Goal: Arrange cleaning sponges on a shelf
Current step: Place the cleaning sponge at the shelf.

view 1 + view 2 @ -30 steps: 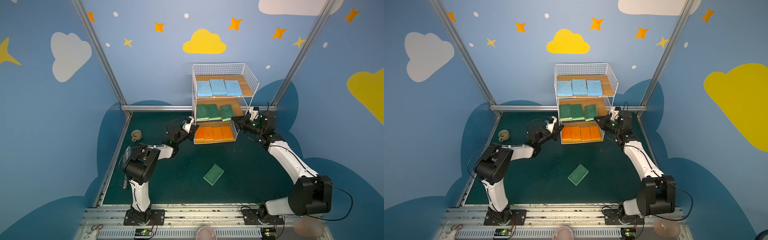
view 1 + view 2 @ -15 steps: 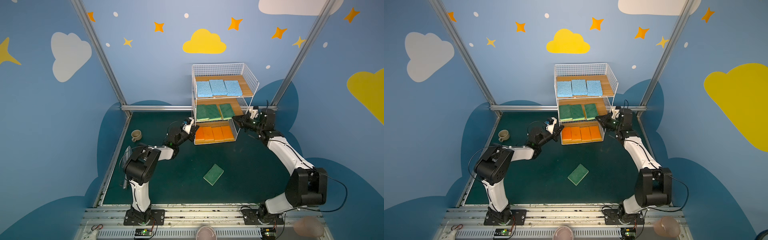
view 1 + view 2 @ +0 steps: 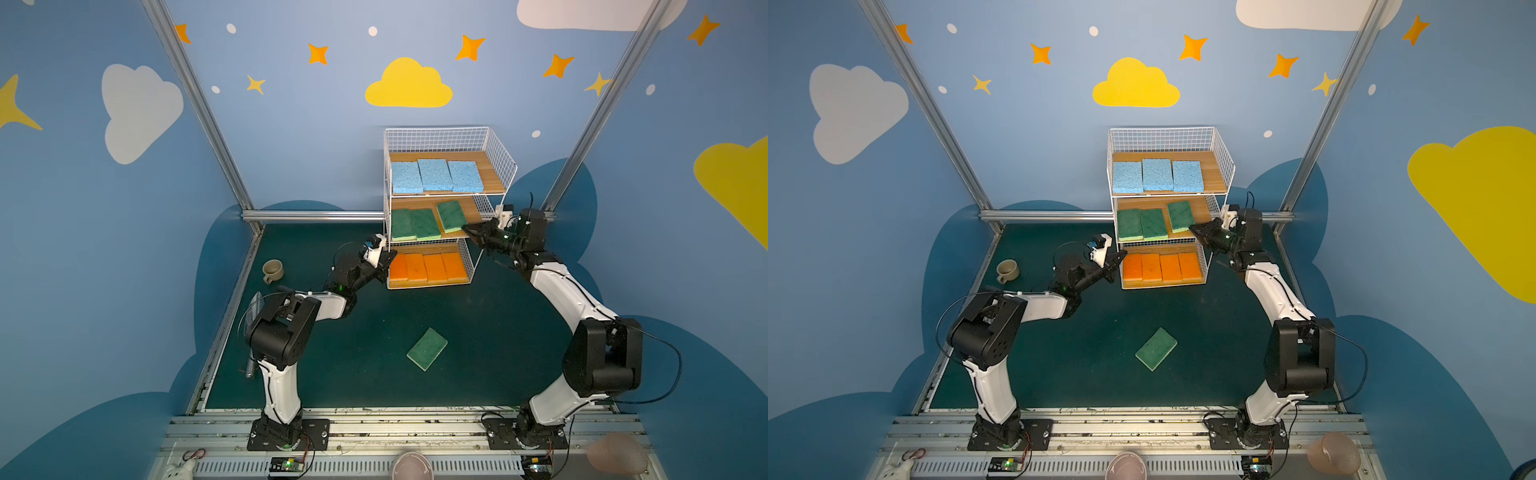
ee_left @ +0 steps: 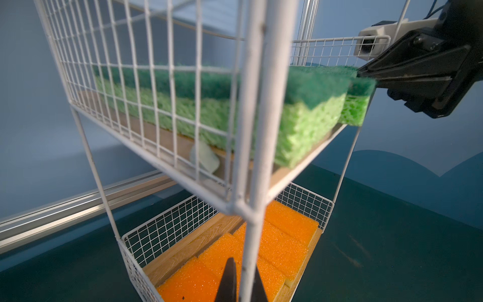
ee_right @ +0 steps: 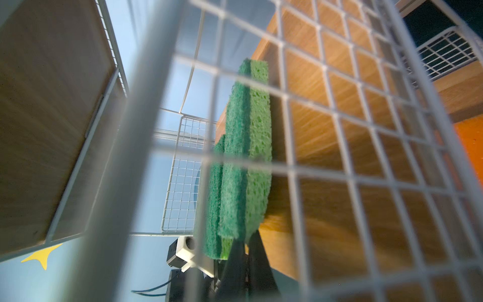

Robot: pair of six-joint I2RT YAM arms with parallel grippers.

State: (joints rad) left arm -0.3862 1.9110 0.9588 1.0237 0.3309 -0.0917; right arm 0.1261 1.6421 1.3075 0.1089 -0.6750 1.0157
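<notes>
Sponges were nearly all in place. On the shelf (image 3: pixel 500 160) the top board carried three blue sponges (image 3: pixel 434 175) side by side, and the bottom board carried four orange sponges (image 3: pixel 428 268) in a tight row. The middle board carried three green sponges (image 3: pixel 415 224): two lay close together at one end, and the third green sponge (image 3: pixel 449 216) lay a little apart from them, turned at an angle, with bare wood beside it. A fourth green sponge (image 3: pixel 427 348) lay alone on the worktop (image 3: pixel 332 365), dark side up and well apart from the shelf.

The right fingers (image 3: pixel 471 232) were pressed together and held nothing. Their tip was at the front corner of the third green sponge, and in the left wrist view it seemed to touch it. The left fingers (image 3: pixel 386 262) were also closed, low at the front corner post on the opposite side of the shelf. In the left wrist view the post ran between their tips, but I could not tell whether they pinched it. A beige mug (image 3: pixel 273 271) stood far to the side.

In my judgement, ten of the eleven sponges were placed. What was left was to straighten the third green sponge and to bring the fourth green sponge to the middle board.
</notes>
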